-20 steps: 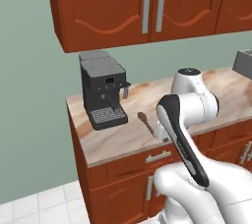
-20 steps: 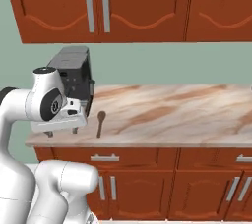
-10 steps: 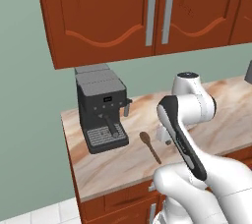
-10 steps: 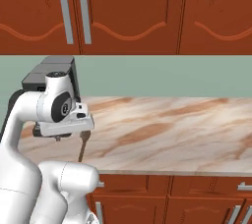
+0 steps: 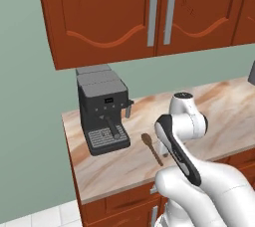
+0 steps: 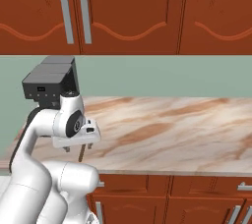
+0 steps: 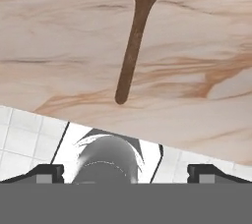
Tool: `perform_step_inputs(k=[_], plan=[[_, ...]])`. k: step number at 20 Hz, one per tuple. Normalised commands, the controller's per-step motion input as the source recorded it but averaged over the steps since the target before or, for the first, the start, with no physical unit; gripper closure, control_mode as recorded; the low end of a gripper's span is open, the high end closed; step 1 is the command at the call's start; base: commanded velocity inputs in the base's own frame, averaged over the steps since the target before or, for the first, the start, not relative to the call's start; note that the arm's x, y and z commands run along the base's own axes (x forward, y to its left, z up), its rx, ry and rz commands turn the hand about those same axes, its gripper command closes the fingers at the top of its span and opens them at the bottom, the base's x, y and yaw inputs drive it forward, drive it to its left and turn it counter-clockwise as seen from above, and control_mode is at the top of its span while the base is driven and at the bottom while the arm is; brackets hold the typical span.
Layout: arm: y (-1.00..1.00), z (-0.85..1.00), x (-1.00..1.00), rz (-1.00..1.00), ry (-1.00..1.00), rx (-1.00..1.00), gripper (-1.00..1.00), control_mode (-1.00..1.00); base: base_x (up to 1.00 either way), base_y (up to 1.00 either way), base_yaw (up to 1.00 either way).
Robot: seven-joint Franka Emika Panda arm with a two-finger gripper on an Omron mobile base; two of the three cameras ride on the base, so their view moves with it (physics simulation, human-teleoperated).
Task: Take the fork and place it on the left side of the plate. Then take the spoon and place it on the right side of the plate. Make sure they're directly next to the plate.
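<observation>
- Over the last second the whole picture shifts in both base views: the coffee machine (image 5: 103, 114) and the cabinets (image 5: 149, 14) loom larger and the counter edge drops lower. I read that as my base driving in toward the counter (image 6: 187, 134), not as anything on it moving.
- The spoon (image 5: 152, 148) lies flat on the marble, just off the coffee machine's drip tray at about 4 o'clock from it in the left base view, bowl toward the machine and handle running back toward me.
- In the hand view the spoon (image 7: 135, 31) runs from 12 o'clock down toward the centre, bowl cut by the top edge, handle tip ending above the counter's front edge.
- The gripper (image 6: 84, 145) hangs above the counter near its front edge, wrist pointing down, with the spoon handle peeking out just beneath it in the right base view. The jaws stand wide apart and carry nothing; the fingertips (image 7: 49, 173) sit far out at 7 and 5 o'clock in the hand view.
- I cannot spot the fork or the plate from here.
- My judgement: the approach lines me up with the spoon, yet the task wants the fork first, so no placing step looks done.
- Risk as I see it: the thin handle lies flat, so a descent must centre well on it.
</observation>
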Motion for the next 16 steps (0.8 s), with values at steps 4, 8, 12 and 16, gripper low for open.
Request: perform_step_inputs(k=[4, 8, 12, 16], plan=[[0.02, -0.40, 0.53, 0.00, 0.00, 0.04, -1.00, -1.00, 0.00, 0.00, 0.00], [0.15, -0.37, 0.49, -0.04, 0.00, 0.03, -1.00, -1.00, 0.00, 0.00, 0.00], [0.29, -0.28, 0.47, -0.09, 0.00, 0.01, -1.00, -1.00, 0.00, 0.00, 0.00], [0.21, -0.38, 0.26, -0.12, 0.00, 0.00, -1.00, -1.00, 0.00, 0.00, 0.00]])
